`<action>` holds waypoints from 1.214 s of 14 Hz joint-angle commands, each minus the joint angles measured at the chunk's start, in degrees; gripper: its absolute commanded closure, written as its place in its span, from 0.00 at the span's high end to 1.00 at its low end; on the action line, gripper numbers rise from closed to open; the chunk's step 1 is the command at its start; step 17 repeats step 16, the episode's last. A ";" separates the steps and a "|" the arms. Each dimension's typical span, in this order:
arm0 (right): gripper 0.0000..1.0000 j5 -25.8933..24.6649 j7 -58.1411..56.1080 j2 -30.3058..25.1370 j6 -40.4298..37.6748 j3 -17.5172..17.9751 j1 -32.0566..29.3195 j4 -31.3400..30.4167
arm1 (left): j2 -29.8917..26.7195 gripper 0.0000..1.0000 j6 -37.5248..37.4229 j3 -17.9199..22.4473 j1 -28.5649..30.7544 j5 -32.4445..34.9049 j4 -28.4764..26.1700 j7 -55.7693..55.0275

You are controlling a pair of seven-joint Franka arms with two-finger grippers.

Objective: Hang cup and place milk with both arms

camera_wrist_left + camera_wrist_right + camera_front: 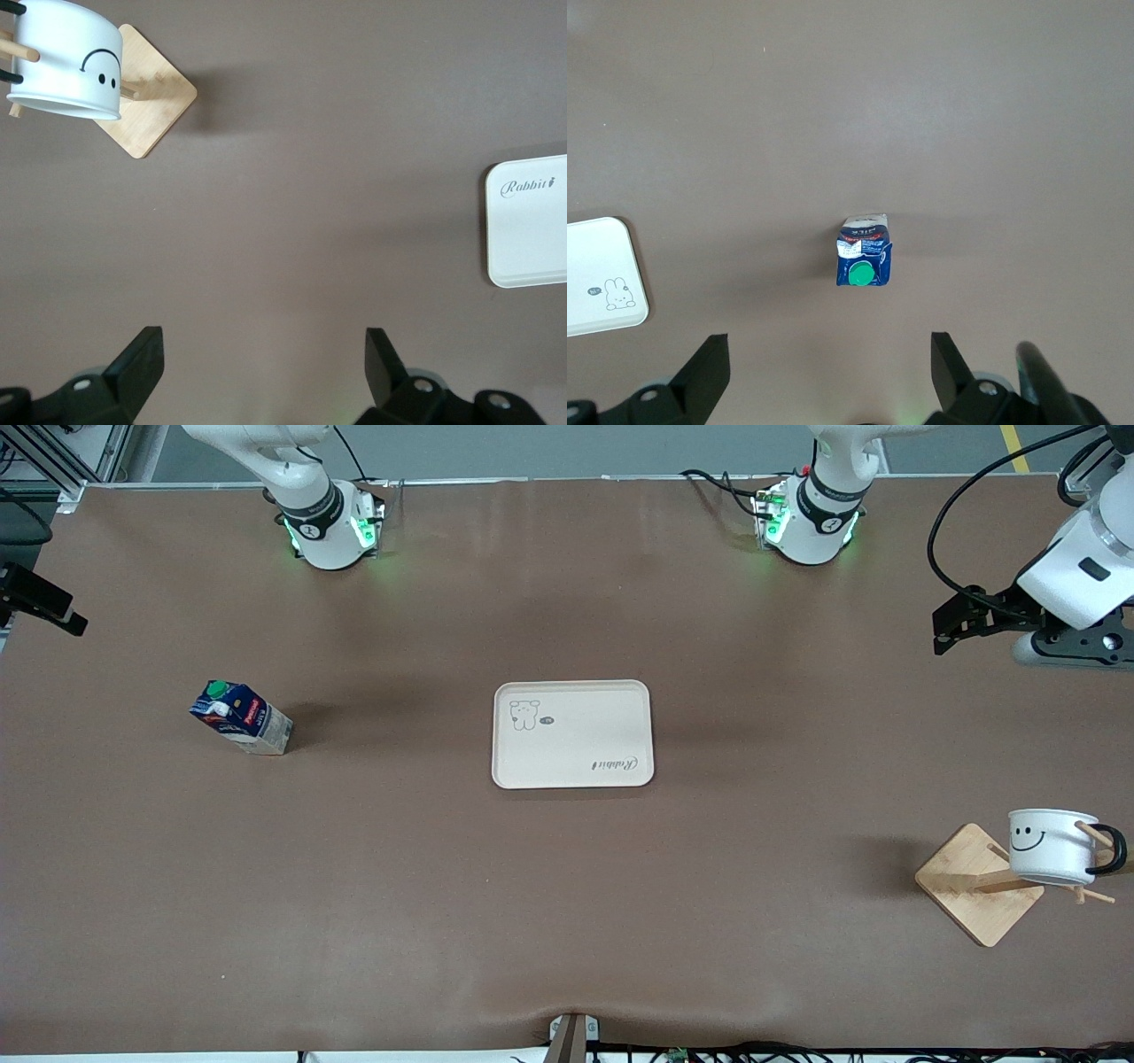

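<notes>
The cup (1052,845) already hangs by its handle on a peg of the wooden rack (979,882), down at the left arm's end of the table, so that half of the job looks done. The left pincer (961,622) is up in the air over bare table at the same end, its fingers (140,359) spread wide with nothing between them; from its own camera the cup and rack sit well out ahead of it and off to one side, apart from it. I'd say that arm is just waiting now.

What is in hand is the milk (242,718). It stands upright on the brown table (567,921), green cap up, toward the right arm's end and well apart from the pale tray (572,733) in the middle. The right pincer (831,372) hangs high above it, released and empty; in its wrist view the carton lies ahead of the open fingers (950,358), roughly in line with the gap between them, not yet inside it.

The next move, as I judge it, is to come down until the fingers straddle the carton's flat sides below the sloped top, then close gently, since a carton like that would likely dent or tip if nudged. After that it wants carrying across to the tray and setting down upright.
</notes>
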 commanded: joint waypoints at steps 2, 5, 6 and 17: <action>1.00 -0.83 0.97 0.43 -0.21 0.03 0.00 1.13 | 0.84 1.00 -1.44 -0.14 -0.06 -1.03 2.10 -0.29; 1.00 -0.74 0.97 0.43 -0.47 0.12 0.00 1.13 | 0.84 1.00 -1.44 -0.23 -0.06 -1.21 2.10 -2.03; 1.00 -0.74 0.97 0.43 -0.74 0.03 0.00 1.13 | 0.84 1.00 -1.61 -0.49 -0.06 -1.12 2.10 -4.22; 1.00 -0.65 1.06 0.17 -1.44 0.03 0.18 1.13 | 0.84 1.00 -1.88 -0.67 -0.24 -0.86 2.18 -4.86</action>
